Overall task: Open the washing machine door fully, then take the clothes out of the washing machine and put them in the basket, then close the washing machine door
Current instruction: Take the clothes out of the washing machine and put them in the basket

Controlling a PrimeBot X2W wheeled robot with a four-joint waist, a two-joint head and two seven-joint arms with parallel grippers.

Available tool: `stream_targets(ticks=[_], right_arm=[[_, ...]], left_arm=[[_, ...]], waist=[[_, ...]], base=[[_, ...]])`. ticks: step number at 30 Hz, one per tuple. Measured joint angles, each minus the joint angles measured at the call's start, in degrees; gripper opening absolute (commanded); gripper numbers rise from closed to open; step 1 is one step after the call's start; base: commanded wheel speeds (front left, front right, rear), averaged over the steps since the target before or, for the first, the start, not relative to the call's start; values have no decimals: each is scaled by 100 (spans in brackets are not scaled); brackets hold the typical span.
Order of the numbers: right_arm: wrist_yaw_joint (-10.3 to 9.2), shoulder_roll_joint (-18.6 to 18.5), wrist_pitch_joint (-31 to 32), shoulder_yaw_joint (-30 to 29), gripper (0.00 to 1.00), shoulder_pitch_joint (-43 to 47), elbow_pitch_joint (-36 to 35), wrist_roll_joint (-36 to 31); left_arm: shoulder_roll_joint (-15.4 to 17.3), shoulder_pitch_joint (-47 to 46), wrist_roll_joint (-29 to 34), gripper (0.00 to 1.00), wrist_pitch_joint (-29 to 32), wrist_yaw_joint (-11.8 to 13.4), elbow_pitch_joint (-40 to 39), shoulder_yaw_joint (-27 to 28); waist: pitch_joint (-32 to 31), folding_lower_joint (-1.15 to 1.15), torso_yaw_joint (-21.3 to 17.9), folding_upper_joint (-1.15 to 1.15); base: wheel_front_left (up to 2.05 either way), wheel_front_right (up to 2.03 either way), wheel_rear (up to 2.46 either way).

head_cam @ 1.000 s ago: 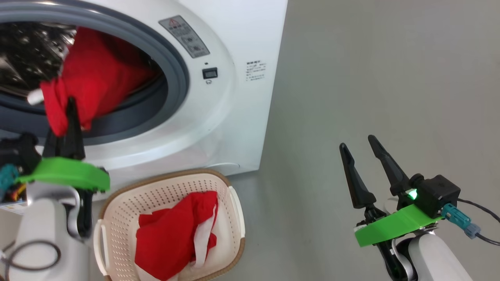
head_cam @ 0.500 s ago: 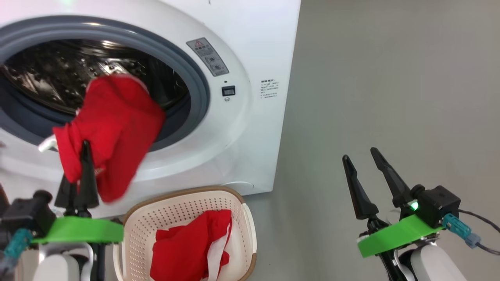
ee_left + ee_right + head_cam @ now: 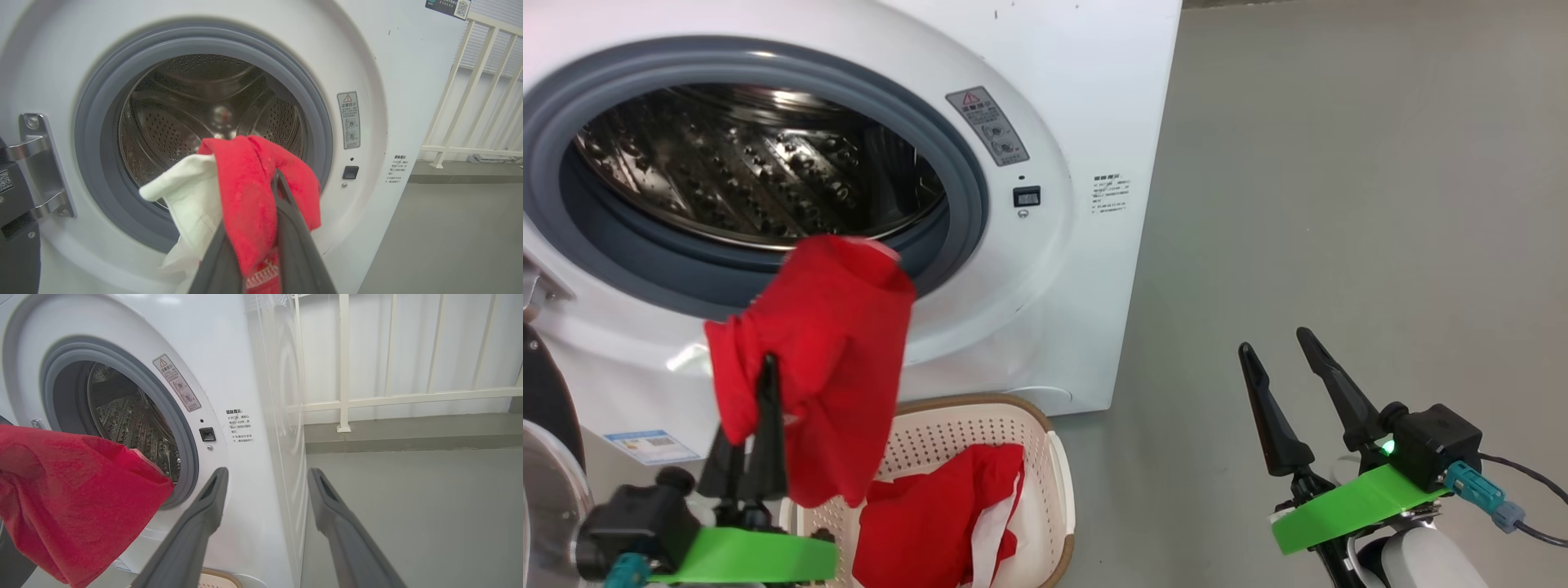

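White and boxy, the washing machine [image 3: 1062, 73] stands with its steel drum [image 3: 760, 171] bare behind the grey rubber ring [image 3: 964, 188]. The washing machine door [image 3: 541, 392] is swung open at the left edge of the head view. Below the opening sits the basket [image 3: 1058, 482], holding red and white clothes [image 3: 931, 523]. A red garment [image 3: 825, 343] hangs before the machine, over the basket's left rim, clamped between the closed fingers of the left gripper [image 3: 766, 367]. White lettering [image 3: 261, 277] near its hem is too blurred to read. The right gripper [image 3: 1274, 343] is spread wide and empty above the grey floor [image 3: 1339, 204]. A grey warning sticker [image 3: 987, 124] shows a red triangle – its print, like the blue label's [image 3: 649, 445], is illegible.
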Motion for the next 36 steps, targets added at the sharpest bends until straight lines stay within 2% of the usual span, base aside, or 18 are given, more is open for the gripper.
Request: stream_targets(ticks=[8,13,18,30,36], right_arm=[[0,-16,0,33,100,-4,-5,0],[0,-32,0,132,100,-33,-18,7],[0,-60,0,146,100,-220,-90,5],[0,-80,0,179,100,-548,-134,5],[0,-78,0,223,100,-757,-165,7]], left_arm=[[3,-33,-310,0,0,41,940,-297],[2,-418,-560,0,0,41,1581,-416],[-1,-804,-928,0,1,38,2476,-599],[-16,-2107,-1230,0,1,-73,4991,-879],[-45,-2911,-1411,0,455,-175,6202,-1179]], waist=[[223,0,43,0],[448,0,44,0],[701,0,27,0],[1348,0,-94,0],[1689,0,-215,0]], base=[[0,0,0],[0,0,0],[0,0,0],[0,0,0],[0,0,0]])
